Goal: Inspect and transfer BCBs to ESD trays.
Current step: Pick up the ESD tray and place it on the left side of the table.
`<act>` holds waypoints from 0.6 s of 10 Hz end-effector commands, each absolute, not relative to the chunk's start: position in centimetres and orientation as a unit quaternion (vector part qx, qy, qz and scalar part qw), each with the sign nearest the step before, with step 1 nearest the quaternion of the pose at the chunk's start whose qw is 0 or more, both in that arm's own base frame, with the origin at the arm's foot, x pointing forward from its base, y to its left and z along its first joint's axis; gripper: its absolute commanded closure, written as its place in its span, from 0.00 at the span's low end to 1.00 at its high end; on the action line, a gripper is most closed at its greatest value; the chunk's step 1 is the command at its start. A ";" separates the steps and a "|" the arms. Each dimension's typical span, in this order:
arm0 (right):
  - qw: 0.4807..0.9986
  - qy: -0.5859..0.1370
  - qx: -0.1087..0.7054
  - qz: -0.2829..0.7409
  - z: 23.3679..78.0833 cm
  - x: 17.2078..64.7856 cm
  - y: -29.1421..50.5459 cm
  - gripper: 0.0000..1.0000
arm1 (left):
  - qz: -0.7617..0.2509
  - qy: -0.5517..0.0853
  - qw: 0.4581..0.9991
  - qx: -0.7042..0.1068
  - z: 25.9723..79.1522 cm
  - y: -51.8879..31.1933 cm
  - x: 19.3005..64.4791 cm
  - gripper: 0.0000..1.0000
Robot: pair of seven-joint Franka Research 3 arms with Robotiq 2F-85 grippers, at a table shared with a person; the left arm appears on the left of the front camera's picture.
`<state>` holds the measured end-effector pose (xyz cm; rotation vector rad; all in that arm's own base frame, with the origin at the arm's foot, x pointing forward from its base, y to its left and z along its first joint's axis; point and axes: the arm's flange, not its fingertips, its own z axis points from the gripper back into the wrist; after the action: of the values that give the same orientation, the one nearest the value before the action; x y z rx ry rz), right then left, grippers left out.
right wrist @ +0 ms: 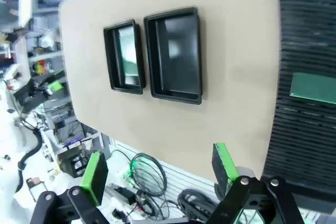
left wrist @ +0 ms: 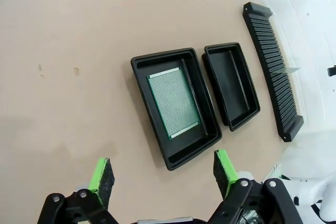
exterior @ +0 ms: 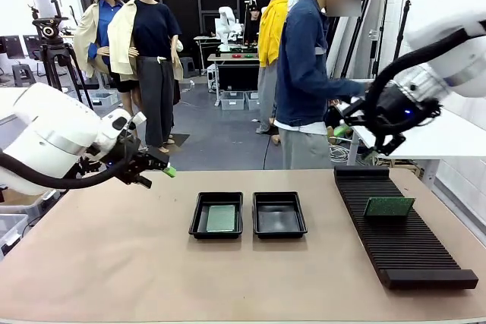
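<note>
Two black ESD trays sit side by side mid-table. The left tray holds a green BCB lying flat. Nothing lies in the right tray. Another BCB stands on edge in the black slotted rack. My left gripper hovers open above the table's left side, away from the trays. Up at the right, past the rack's far end, my right gripper is open, holding nothing.
A person in a blue jacket stands at the far edge of the table, turned to the right. Cables hang beyond that edge. A white table stands at the right behind the rack. Bare tabletop spreads to the left and front.
</note>
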<state>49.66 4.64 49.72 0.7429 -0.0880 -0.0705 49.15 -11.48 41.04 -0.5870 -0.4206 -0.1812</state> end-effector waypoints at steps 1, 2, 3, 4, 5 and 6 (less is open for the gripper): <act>0.908 -0.042 0.417 -0.030 47.4 49.7 0.8 0.00 | -0.080 -0.199 0.942 -0.258 41.3 -13.6 50.2 0.00; 0.896 -0.052 0.440 -0.028 46.5 49.5 -1.1 0.00 | -0.085 -0.192 0.946 -0.249 41.1 -14.7 50.3 0.00; 0.886 -0.066 0.459 -0.021 45.7 49.1 -2.6 0.00 | -0.083 -0.181 0.951 -0.237 40.8 -15.8 50.6 0.00; 0.878 -0.082 0.472 -0.014 45.1 48.5 -3.5 0.00 | -0.081 -0.160 0.958 -0.222 40.4 -16.9 50.9 0.00; 0.867 -0.097 0.488 -0.013 44.4 47.5 -4.8 0.00 | -0.083 -0.122 0.965 -0.218 40.2 -18.3 51.0 0.00; 0.860 -0.105 0.499 -0.012 43.7 47.3 -5.2 0.00 | -0.084 -0.107 0.969 -0.205 40.1 -19.3 51.3 0.00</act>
<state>48.08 -5.45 44.55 0.9953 -0.1955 -0.0499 50.17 -18.02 38.76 -0.4372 -0.2705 -0.1739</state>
